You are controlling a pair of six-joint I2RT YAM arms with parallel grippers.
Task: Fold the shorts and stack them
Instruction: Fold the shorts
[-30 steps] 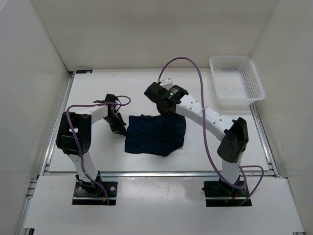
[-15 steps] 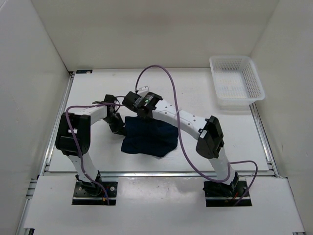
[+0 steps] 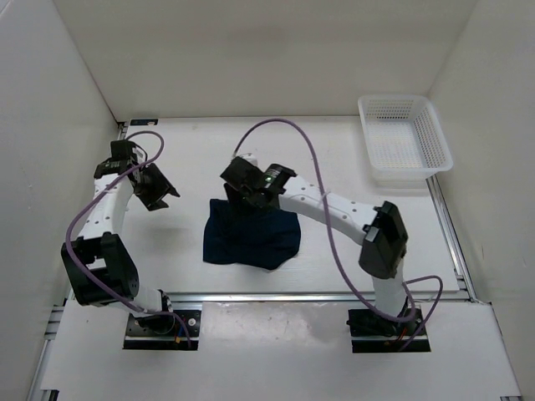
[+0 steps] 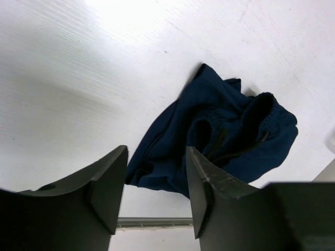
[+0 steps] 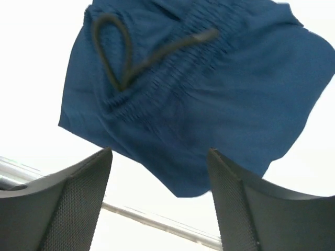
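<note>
The dark navy shorts (image 3: 251,240) lie in a folded heap on the white table, in front of the arms. In the right wrist view the shorts (image 5: 220,89) fill the top, with the gathered waistband and a looped drawstring (image 5: 119,57) showing. My right gripper (image 3: 244,200) hovers over the heap's far edge; it (image 5: 159,201) is open with nothing between its fingers. My left gripper (image 3: 159,190) hangs well to the left of the cloth, apart from it. It (image 4: 156,196) is open and empty, looking at the shorts (image 4: 220,141) from a distance.
A white mesh basket (image 3: 406,139) stands at the back right corner, with nothing visible in it. White walls close in the table on three sides. A metal rail (image 3: 276,295) runs along the near edge. Purple cables loop over both arms.
Both grippers have opened and let go of the shorts. The left arm swung away to the far left. The right gripper carried the cloth slightly leftward.
</note>
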